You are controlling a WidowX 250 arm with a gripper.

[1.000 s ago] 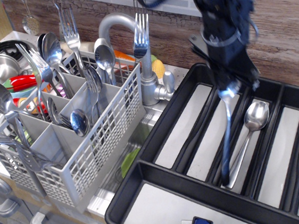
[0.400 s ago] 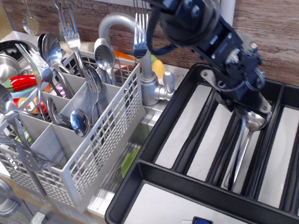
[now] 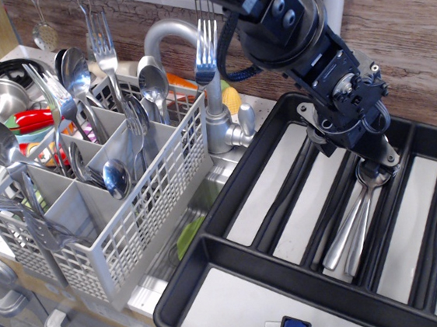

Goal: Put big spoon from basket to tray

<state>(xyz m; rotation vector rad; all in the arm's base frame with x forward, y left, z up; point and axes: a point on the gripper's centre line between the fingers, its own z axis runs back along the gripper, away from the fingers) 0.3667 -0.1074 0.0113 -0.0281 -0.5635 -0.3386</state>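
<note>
Gripper (image 3: 376, 156) low over tray (image 3: 212, 254), big spoon (image 3: 361, 223) lying in 3rd slot w/ another spoon; finger state can't tell.

You see the gripper (image 3: 370, 159) low over the tray (image 3: 237, 261), at the bowl end of two spoons lying side by side in one long compartment; which is the big spoon (image 3: 359, 223) you cannot tell apart clearly. The basket (image 3: 142, 218) stands left, full of upright cutlery, beside the tap (image 3: 192, 65).
</note>
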